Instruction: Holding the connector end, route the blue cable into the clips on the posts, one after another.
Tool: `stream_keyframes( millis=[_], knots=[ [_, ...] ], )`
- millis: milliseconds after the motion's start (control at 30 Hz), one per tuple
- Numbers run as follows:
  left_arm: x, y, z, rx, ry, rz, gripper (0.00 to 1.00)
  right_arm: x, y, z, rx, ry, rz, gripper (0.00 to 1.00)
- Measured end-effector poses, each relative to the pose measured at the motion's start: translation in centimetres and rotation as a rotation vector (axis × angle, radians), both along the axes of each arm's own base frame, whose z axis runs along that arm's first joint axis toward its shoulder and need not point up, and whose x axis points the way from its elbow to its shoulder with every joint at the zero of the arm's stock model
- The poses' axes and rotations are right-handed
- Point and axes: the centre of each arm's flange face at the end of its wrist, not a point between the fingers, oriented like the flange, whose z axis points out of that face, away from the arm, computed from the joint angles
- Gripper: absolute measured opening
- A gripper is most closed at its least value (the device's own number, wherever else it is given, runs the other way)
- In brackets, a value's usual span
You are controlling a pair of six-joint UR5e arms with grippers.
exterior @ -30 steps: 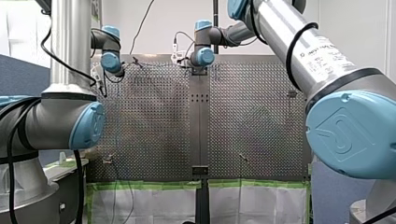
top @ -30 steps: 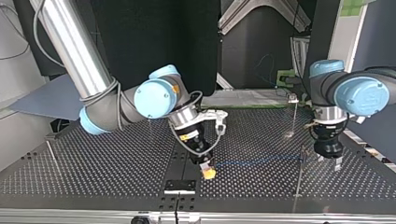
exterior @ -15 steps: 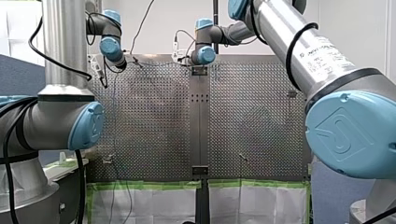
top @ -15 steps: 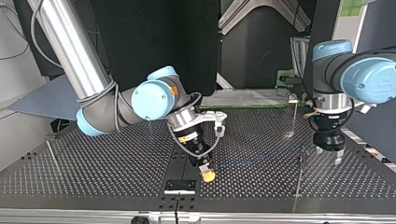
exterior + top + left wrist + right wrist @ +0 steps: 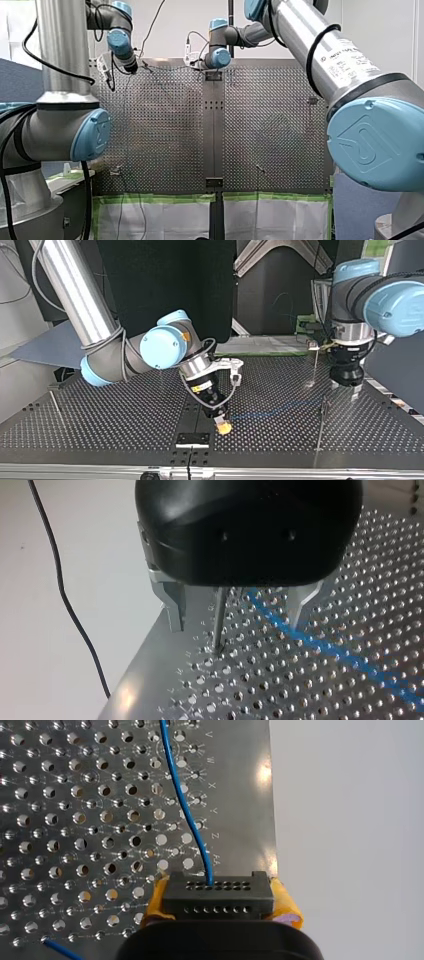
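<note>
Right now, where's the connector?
The connector is clamped between the yellow pads of my right gripper, by the perforated table's edge in the right wrist view; in the top view that gripper sits at bottom centre.

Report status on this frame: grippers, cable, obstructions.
Right gripper shut on connector. Left gripper open, post showing between its fingers. Blue cable runs over the table, clipping not discernible.

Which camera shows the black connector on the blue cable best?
The right wrist view: the connector sits between my right gripper's yellow pads, pin holes visible. In the top view it's too small to tell; the others miss it.
</note>
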Motion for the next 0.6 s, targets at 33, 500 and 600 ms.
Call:
stream_keyframes(
  millis=[33, 500, 600],
  knots=[
    [-0.4, -0.1, 0.3, 0.0, 0.002, -0.001, 1.0, 0.0, 0.0, 0.0, 0.002, 0.002, 0.0, 0.0],
    [-5.1, -2.3, 2.1, 0.031, 0.081, -0.086, 1.0, -0.1, 0.0, -0.1, 0.007, 0.008, 0.007, 0.0],
    [-5.6, -2.4, 1.9, 0.061, 0.114, -0.079, 1.0, -0.1, 0.0, -0.1, 0.008, 0.008, 0.01, 0.0]
  ],
)
